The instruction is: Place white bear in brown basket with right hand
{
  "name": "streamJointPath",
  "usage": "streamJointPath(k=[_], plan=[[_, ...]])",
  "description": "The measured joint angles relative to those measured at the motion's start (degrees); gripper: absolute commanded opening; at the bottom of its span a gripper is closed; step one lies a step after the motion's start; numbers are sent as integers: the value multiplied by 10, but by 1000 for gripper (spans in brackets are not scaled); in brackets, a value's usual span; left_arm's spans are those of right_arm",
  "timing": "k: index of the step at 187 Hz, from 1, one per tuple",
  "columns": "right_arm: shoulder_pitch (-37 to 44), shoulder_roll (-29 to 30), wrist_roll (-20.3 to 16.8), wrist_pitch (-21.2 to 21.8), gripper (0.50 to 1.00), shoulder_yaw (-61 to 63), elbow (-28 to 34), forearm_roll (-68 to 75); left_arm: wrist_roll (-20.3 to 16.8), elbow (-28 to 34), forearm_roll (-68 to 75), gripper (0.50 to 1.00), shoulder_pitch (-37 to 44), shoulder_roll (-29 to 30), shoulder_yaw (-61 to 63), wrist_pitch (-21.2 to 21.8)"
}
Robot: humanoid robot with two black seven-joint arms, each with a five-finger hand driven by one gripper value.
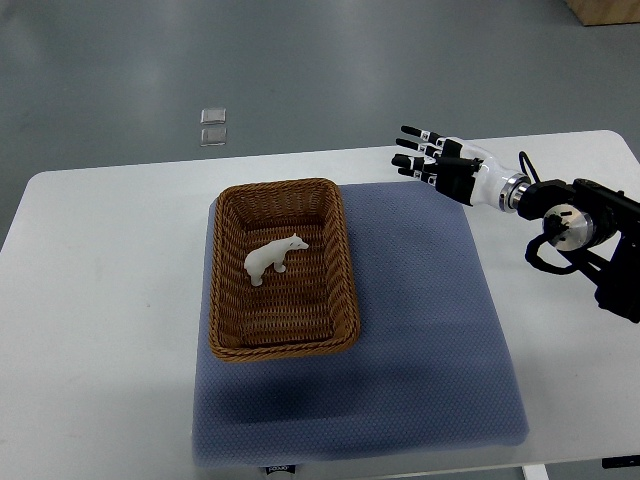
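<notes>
A white toy bear (pixel 274 259) stands inside the brown wicker basket (pixel 343 268), near its middle. The basket sits on the left part of a blue-grey mat (pixel 430 310). My right hand (pixel 432 158) is above the far right corner of the mat, well to the right of the basket, with its fingers (pixel 413 132) stretched out towards the left and holding nothing. Its arm (pixel 575 225) comes in from the right edge. The left arm is out of view.
The mat lies on a white table (pixel 100 300). Two small clear squares (pixel 213 125) lie on the grey floor beyond the table's far edge. A wooden box corner (pixel 605 10) shows at the top right.
</notes>
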Motion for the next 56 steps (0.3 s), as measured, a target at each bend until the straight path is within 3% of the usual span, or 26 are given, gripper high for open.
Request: streamJointPath(k=[56], plan=[[-14,10,2,0,964,0,0,0,0,0,0,1000,3,0,0,0]])
